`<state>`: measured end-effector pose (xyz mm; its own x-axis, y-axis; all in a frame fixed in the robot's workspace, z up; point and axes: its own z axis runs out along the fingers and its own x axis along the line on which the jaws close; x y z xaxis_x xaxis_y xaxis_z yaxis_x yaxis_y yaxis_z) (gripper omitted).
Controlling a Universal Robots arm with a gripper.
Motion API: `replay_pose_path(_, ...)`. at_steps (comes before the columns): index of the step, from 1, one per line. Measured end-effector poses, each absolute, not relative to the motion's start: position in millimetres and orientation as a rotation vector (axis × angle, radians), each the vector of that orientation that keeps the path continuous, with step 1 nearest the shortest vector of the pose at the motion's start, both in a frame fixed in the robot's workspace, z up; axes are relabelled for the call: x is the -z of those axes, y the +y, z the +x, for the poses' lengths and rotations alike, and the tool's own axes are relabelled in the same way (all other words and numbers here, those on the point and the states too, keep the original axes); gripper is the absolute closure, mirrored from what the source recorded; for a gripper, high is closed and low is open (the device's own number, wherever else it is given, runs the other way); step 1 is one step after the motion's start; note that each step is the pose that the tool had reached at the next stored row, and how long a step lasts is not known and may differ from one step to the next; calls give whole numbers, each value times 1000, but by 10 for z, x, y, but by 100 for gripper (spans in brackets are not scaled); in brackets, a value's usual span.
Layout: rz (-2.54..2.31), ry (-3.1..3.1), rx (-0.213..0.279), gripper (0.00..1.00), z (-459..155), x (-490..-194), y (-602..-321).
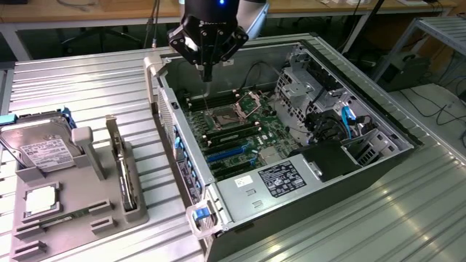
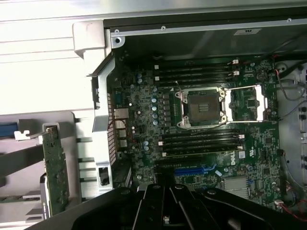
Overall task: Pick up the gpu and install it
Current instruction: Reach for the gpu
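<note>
While upright, gpu lengthwise beside case

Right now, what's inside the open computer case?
Green motherboard with an open processor socket, memory slots, blue card slots and a power supply. What lies beneath the power supply and black cables is covered. The graphics card stands outside, in a tray.

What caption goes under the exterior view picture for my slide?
Shut gripper hovers over the open computer case; gpu stands in its holder.
</note>
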<state>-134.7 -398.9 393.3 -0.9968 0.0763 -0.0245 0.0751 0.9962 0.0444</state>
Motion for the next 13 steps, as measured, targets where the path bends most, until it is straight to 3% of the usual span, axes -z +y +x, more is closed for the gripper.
replay_pose_path(13,118,3112,-68,89,-1472,-3933,-3989)
